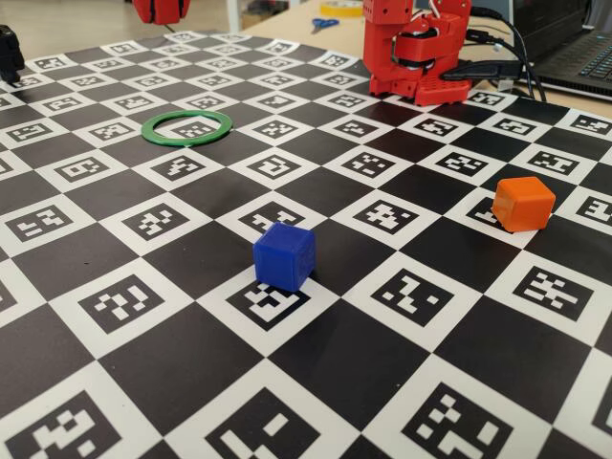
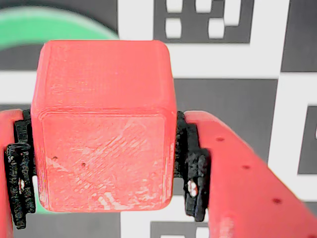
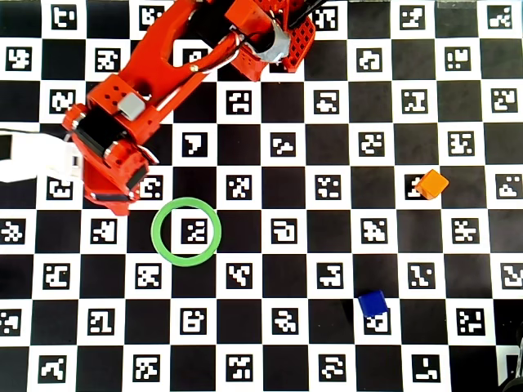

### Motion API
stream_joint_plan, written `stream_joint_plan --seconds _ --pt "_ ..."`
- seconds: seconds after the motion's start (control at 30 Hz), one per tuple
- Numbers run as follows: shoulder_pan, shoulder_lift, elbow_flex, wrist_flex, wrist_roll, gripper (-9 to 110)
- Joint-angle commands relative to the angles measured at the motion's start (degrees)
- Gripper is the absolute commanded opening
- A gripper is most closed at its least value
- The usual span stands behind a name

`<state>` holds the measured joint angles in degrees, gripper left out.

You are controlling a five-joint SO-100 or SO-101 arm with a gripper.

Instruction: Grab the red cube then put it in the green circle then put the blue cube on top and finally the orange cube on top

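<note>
Wrist view: red cube [image 2: 101, 124] pinched between the two gripper [image 2: 104, 186] fingers [image 2: 237, 183], black pads touching its left and right faces; green circle [image 2: 49, 27] partly visible behind it. Overhead view hides the cube under the arm [image 3: 122, 139], just upper-left of the ring. Blue cube [image 1: 284, 255] mid-board and orange cube [image 1: 523, 204] near the right edge of the checkered marker board [image 1: 86, 354], well apart.

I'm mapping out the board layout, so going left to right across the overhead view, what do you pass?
Robot arm → green circle → blue cube → orange cube.
</note>
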<state>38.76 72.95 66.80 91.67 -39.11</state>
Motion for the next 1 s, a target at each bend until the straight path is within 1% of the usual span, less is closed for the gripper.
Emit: stream_joint_plan --seconds 0.0,0.5,0.77,0.97 --pt "-3.3 7.6 2.6 -1.8 2.2 5" --pt "-13.3 6.6 16.3 -13.4 10.6 6" --pt "-14.2 4.7 20.8 -21.4 12.8 6" --pt "-14.1 3.2 22.0 -24.3 13.4 6"
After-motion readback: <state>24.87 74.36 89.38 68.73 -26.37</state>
